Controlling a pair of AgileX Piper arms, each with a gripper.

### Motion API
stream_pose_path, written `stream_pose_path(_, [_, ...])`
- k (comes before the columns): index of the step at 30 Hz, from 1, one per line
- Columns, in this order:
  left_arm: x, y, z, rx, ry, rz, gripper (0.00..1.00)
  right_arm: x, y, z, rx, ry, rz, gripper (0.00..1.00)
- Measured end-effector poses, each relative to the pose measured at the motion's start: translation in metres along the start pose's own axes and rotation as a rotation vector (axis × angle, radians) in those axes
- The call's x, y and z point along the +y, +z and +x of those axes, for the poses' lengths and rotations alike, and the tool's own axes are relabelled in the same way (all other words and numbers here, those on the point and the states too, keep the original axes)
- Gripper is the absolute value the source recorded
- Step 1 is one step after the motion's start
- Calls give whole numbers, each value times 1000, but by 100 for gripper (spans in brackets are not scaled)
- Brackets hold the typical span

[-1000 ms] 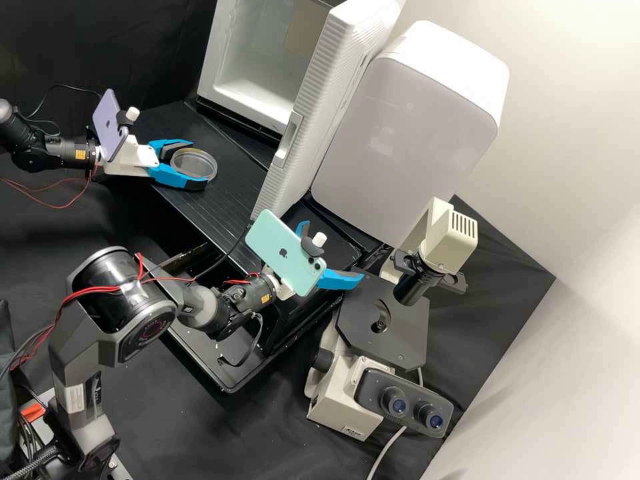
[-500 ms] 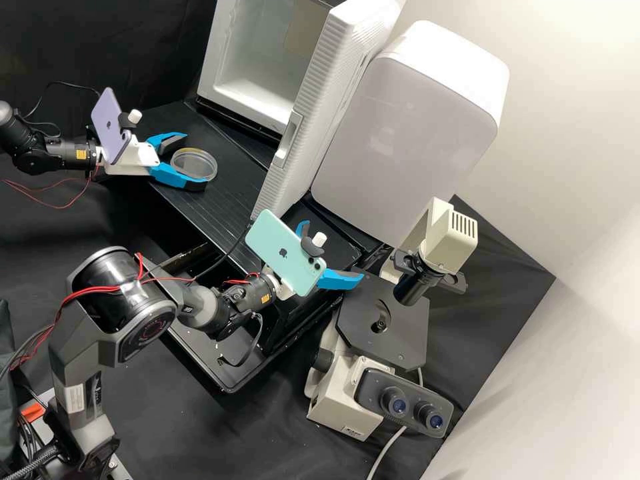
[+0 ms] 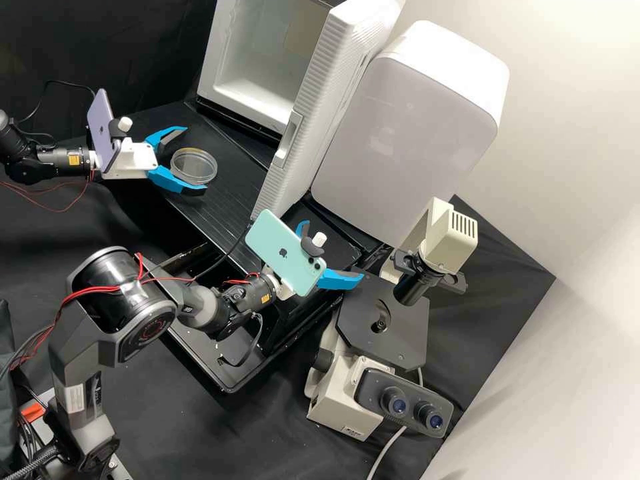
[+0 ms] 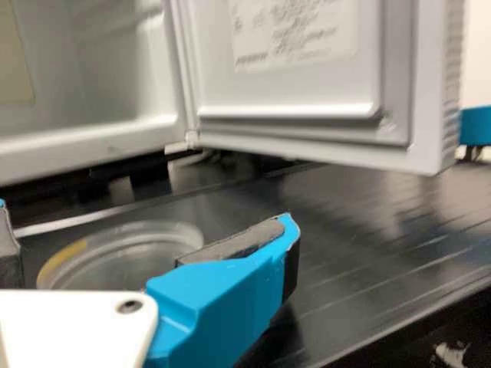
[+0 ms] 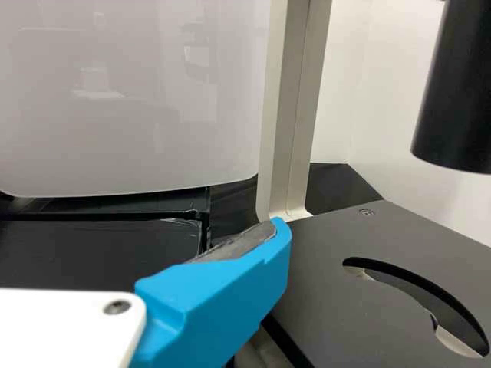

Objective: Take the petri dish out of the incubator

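Note:
The clear petri dish (image 3: 194,166) lies flat on the black ribbed tray (image 3: 227,200) in front of the white incubator (image 3: 257,87), whose door (image 3: 320,100) stands wide. My left gripper (image 3: 193,159) is open, one blue finger on each side of the dish with a gap to its rim. In the left wrist view the dish (image 4: 115,253) sits low between the fingers (image 4: 230,284). My right gripper (image 3: 333,263) hangs open and holds nothing, just over the edge of the microscope stage (image 5: 383,291).
A second white box (image 3: 407,127) stands right of the incubator door. The microscope (image 3: 393,347) takes up the bench's right front, its dark condenser (image 5: 456,84) above the stage. Red cables (image 3: 47,193) trail at the left.
My left gripper's fingers have spread wider apart around the dish and the wrist has drawn back a little to the left. The dish stays on the tray. The right arm has not moved.

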Motion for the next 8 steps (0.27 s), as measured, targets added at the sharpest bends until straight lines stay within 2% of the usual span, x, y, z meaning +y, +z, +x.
stream_pose_path(4, [2, 4, -4, -47, 52, 4, 100, 0, 0, 0, 0, 0, 0, 100])
stream_pose_path(8, [3, 1, -5, -58, 58, -52, 100, 0, 0, 0, 0, 0, 0, 100])
